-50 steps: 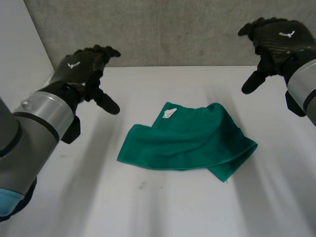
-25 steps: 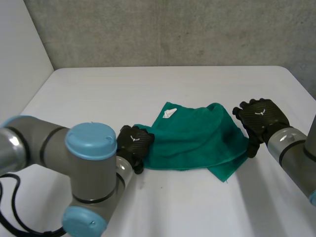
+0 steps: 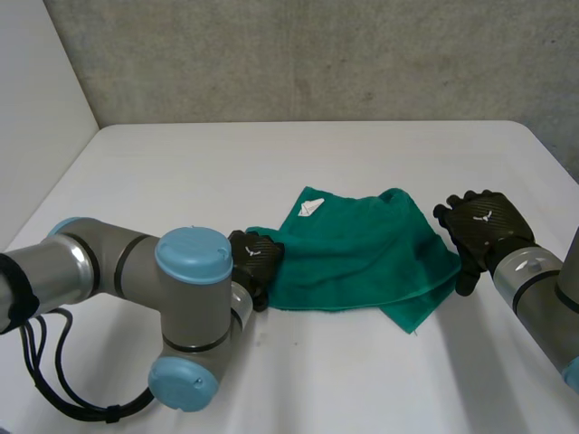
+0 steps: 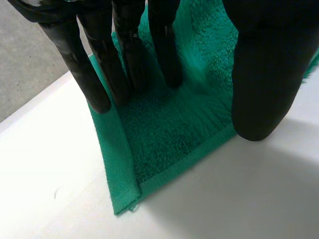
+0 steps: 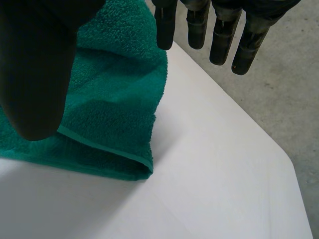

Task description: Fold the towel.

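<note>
A green towel lies rumpled and loosely doubled in the middle of the white table, a white label on its far left part. My left hand rests at the towel's left corner. In the left wrist view its fingers stand nearly straight with their tips pressed into the cloth, and the thumb hangs apart over the hem. My right hand is at the towel's right edge, open. Its fingers hover past that edge, the thumb above the cloth.
A grey concrete wall runs behind the table's far edge. The table's right edge lies beyond my right hand. My left arm's elbow lies low over the table's near left part.
Both hands have come down from high at the sides to the towel's left and right edges. Since then the left hand's fingers have drawn in on the cloth.
</note>
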Robot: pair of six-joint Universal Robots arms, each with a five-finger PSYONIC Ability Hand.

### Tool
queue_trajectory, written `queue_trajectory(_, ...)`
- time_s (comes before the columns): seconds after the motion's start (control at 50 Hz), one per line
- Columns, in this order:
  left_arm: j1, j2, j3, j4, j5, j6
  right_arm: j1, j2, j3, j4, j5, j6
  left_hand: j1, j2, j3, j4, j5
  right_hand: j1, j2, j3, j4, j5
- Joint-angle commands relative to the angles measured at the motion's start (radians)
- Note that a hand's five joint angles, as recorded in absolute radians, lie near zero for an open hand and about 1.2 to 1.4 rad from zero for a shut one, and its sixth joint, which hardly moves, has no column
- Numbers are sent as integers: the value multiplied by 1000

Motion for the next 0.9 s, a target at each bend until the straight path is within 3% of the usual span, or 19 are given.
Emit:
queue_trajectory(0.02,8,-10,14,1,3,0,2,1,5,0,0,0,331,338,340,343,373,-22,-47,-36,-56,-71)
queue_trajectory(0.22,24,-13,29,4,4,-3,5,2,8,0,0,0,437,444,445,449,479,-22,-47,-36,-56,-71)
queue_trajectory(0.44,36,-18,35,69,3,-4,6,2,13,0,0,0,405,412,413,417,447,-22,-47,-36,-56,-71)
queue_trajectory(0.66,40,-8,12,40,-2,0,6,2,14,0,2,0,14,22,23,26,56,-22,-47,-36,-56,-71)
queue_trajectory(0.7,40,30,-24,-37,1,0,6,2,14,0,2,0,-138,-131,-129,-126,-96,-22,-47,-36,-56,-71)
queue_trajectory(0.9,47,55,-31,-66,6,-6,8,18,16,0,2,0,-130,-122,-121,-118,-88,-22,-47,-36,-56,-71)
